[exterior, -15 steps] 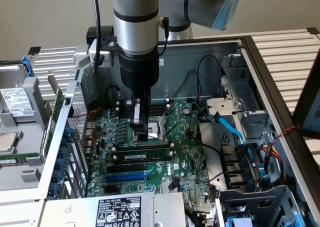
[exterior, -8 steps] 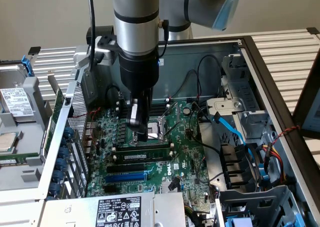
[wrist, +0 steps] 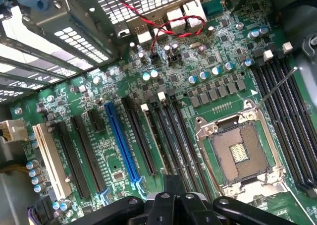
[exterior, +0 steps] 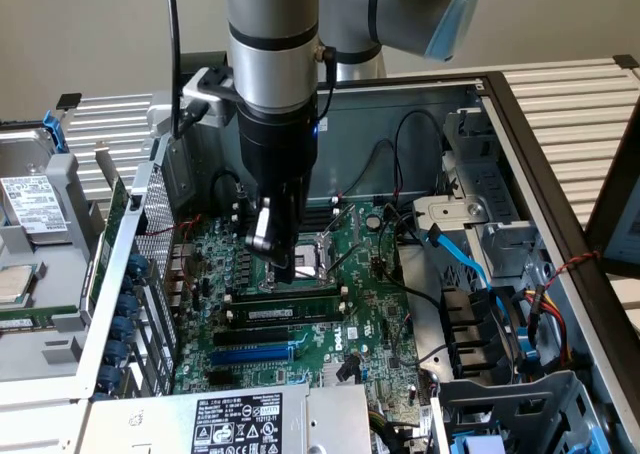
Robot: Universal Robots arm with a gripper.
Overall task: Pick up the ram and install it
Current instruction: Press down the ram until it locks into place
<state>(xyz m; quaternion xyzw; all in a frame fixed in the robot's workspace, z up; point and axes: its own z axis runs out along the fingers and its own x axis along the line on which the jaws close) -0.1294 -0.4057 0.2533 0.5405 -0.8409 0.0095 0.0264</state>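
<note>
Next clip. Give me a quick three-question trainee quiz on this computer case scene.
1. True or false: the hand is wide open.
2. The green memory stick sits: A among the slots on the board, B on the power supply, C outside the case.
3. Fill in: one long slot beside the black ones is coloured ____.
Key: 1 false; 2 A; 3 blue.

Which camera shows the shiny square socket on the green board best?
The wrist view: the square socket sits whole in plain sight, metal frame and all. In the exterior view it looks smaller, and the fingers hide part of it.
</note>
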